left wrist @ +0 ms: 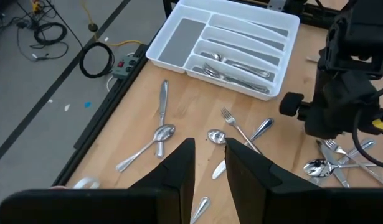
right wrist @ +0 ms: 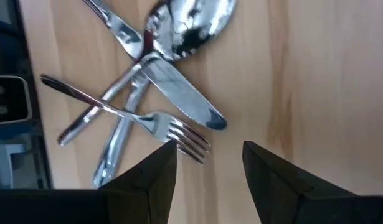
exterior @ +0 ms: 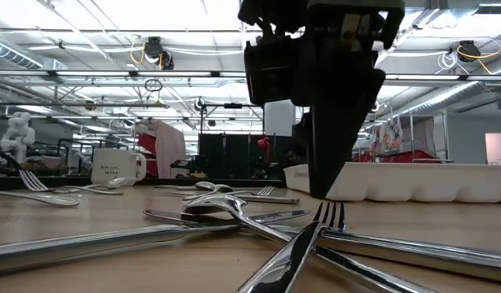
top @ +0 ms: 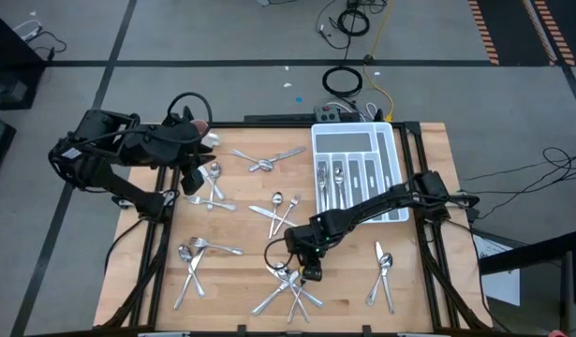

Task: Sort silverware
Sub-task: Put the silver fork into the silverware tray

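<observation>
Nearest the front edge of the light wooden table [top: 241, 300] lies a crossed heap of shiny silver-coloured metal forks, spoons and knives [top: 289, 285]. The right gripper [top: 312, 272] hangs low just over that heap, its two dark fingers [right wrist: 147, 177] parted with nothing between them. In the right wrist view a slim metal fork [right wrist: 141, 118] lies with its tines just ahead of the gap, a serrated table knife [right wrist: 179, 87] crossing above it and a spoon bowl [right wrist: 191, 25] beyond. The step in hand looks like the approach to a pick from this heap. The next move would call for lowering the parted fingers astride one single piece, most likely the fork, and closing without dragging its neighbours.

Farther from the heap, more silverware lies scattered in small groups across the table. Beyond those, at the table's far right, stands the white divided plastic tray [top: 392, 142], already holding several pieces in its slots. At the far left the left gripper [left wrist: 207, 163] waits above the table, its fingers slightly apart and holding nothing.
</observation>
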Motion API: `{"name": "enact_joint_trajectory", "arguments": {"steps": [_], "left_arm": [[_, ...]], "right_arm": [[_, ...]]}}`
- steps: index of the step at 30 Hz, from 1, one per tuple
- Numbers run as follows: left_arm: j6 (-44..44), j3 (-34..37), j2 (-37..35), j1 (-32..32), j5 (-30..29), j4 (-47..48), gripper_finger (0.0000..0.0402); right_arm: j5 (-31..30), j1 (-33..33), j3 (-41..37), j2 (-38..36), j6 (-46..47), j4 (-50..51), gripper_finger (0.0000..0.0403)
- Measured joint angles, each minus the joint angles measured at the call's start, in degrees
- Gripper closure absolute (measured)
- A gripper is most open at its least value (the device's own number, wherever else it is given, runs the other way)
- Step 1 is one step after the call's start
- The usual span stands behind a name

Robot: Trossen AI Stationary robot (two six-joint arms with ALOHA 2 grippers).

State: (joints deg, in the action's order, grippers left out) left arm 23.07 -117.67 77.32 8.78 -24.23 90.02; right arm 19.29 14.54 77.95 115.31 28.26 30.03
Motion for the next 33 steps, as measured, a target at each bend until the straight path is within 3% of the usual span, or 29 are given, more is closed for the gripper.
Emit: {"name": "enact_joint_trajectory", "arguments": {"steps": [12,15,21,33], "left_arm": [[-0.8,0.0,-0.1,0.0,0.0,0.0,0.0308],[-1.3,0.0,-0.1,0.0,0.0,0.0,0.0308],[-2.4,0.0,-0.1,0.0,0.0,0.0,0.0308],[-4.1,0.0,-0.1,0.0,0.0,0.0,0.0308]], "right_arm": [[-1.5,2.0,0.0,2.7,1.9,-1.4,0.0235],[-1.7,2.0,0.0,2.8,1.5,-1.0,0.0271],[-2.9,2.0,-0.1,2.8,-0.1,-0.7,0.0388],[-2.5,2.0,-0.1,2.1,-0.5,1.4,0.0402]]}}
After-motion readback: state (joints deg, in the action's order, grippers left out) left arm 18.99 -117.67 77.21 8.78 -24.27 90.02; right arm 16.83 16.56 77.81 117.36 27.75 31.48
